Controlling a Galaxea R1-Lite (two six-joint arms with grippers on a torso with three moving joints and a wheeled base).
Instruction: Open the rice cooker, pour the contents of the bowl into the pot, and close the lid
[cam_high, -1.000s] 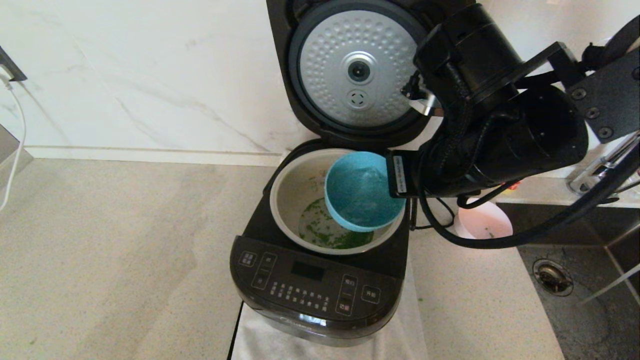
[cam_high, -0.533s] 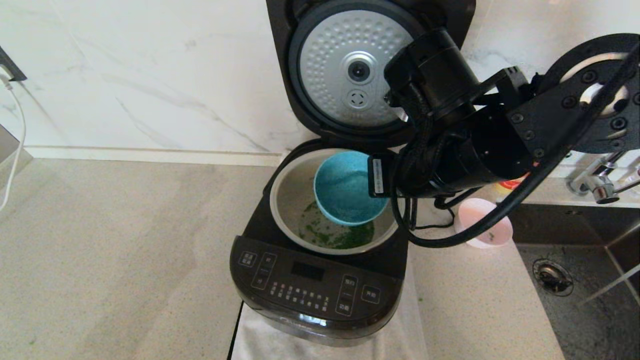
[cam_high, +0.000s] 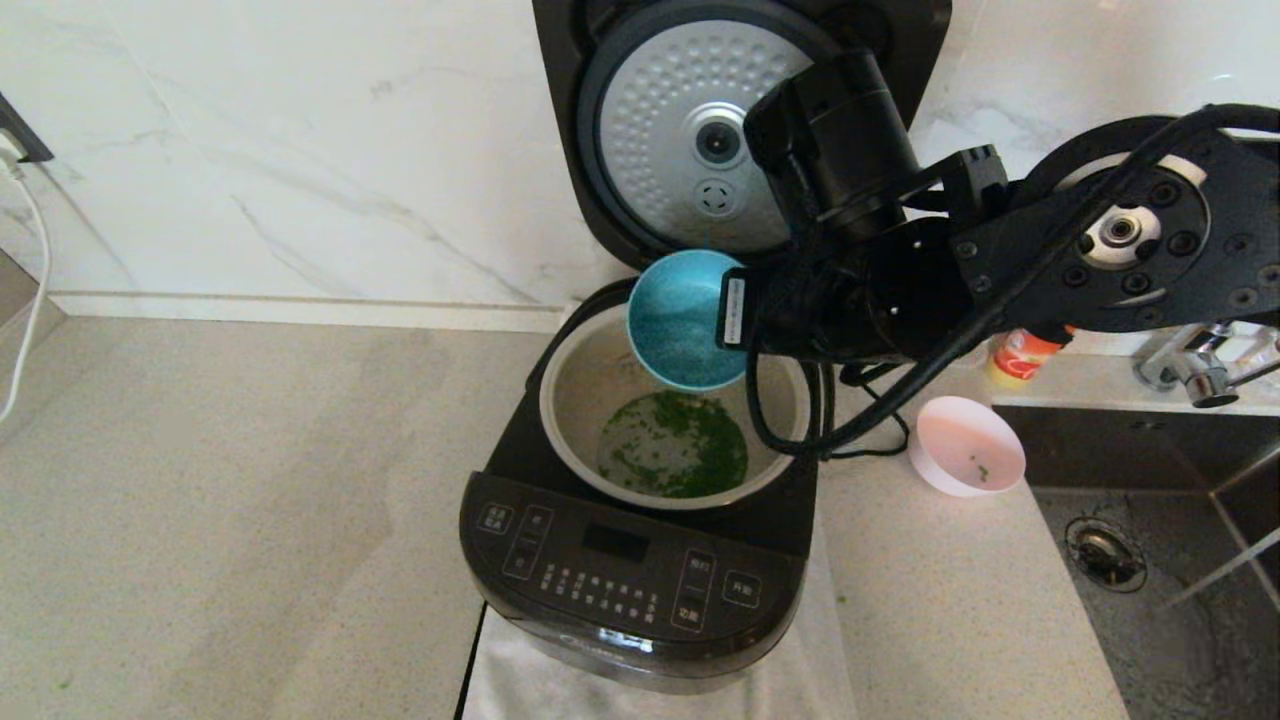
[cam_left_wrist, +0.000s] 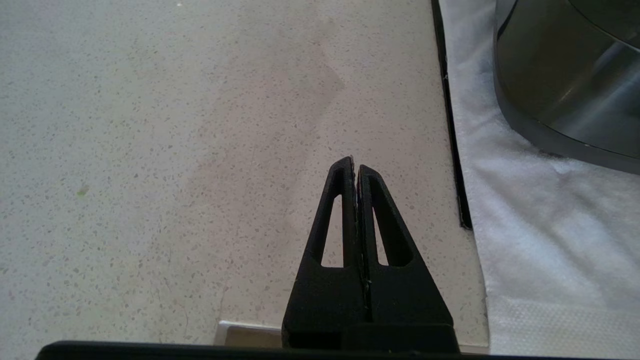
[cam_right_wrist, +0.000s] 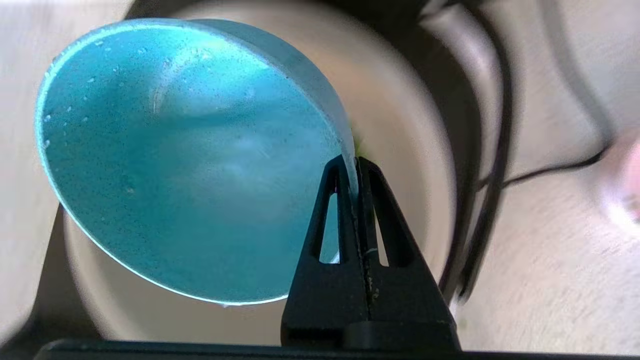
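Note:
The black rice cooker (cam_high: 630, 590) stands with its lid (cam_high: 690, 130) upright, dimpled silver underside facing me. Green bits (cam_high: 680, 455) lie scattered on the floor of the cream pot (cam_high: 560, 380). My right gripper (cam_right_wrist: 354, 162) is shut on the rim of a turquoise-blue bowl (cam_high: 680, 320), which is held open side up over the pot's far edge; its inside (cam_right_wrist: 175, 165) looks wet. The pale-pink bowl (cam_high: 965, 445) sits on the counter right of the cooker, holding a few green bits. My left gripper (cam_left_wrist: 354, 162) is shut, empty, low over the counter beside the cooker's front (cam_left_wrist: 565, 75).
A white cloth (cam_high: 800, 650) lies under the cooker. The power cord (cam_high: 880, 440) loops between cooker and pink bowl. A dark sink (cam_high: 1150, 620) with drain (cam_high: 1105, 553) and a tap (cam_high: 1200, 370) are at the right, with an orange-red bottle (cam_high: 1015, 355) behind. A white cable (cam_high: 40, 270) hangs far left.
My right arm has moved the blue bowl back toward the lid, uncovering the green bits in the pot. The pink bowl, once behind the arm's cable, now shows whole.

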